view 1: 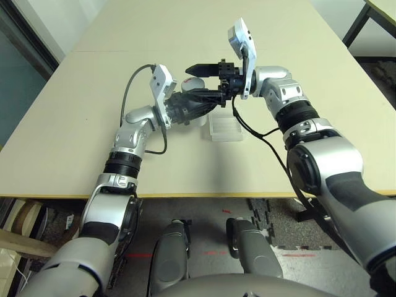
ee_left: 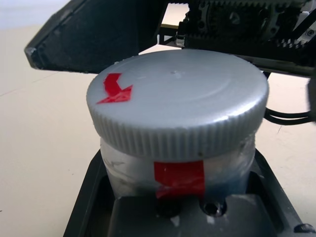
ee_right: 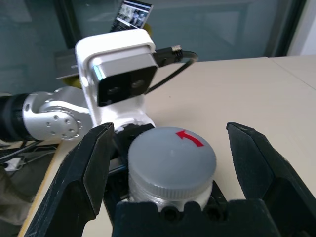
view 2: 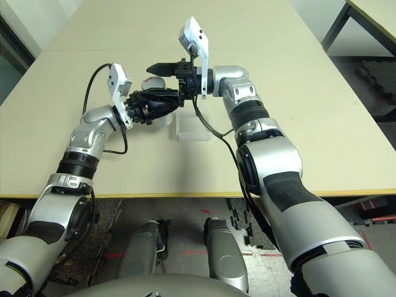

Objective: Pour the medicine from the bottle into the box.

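Beige table [view 1: 74, 111] spreads under both my arms, with dark floor past its near edge. My left gripper [view 1: 197, 102] is clamped on the bottle [ee_left: 180, 163], holding it off the table near the centre of my head view; in the left wrist view the ribbed grey cap [ee_left: 177, 101] with its red arrow mark is screwed on, and a red label patch sits just below it. My right gripper [ee_right: 170, 163] stands wide, one black finger on each side of the cap, neither touching it. From the head camera the right gripper sits at about 1 o'clock of the left one, nearly touching. At about 4 o'clock of the bottle, the clear box [view 1: 225, 127] lies flat on the table, just beside both grippers.
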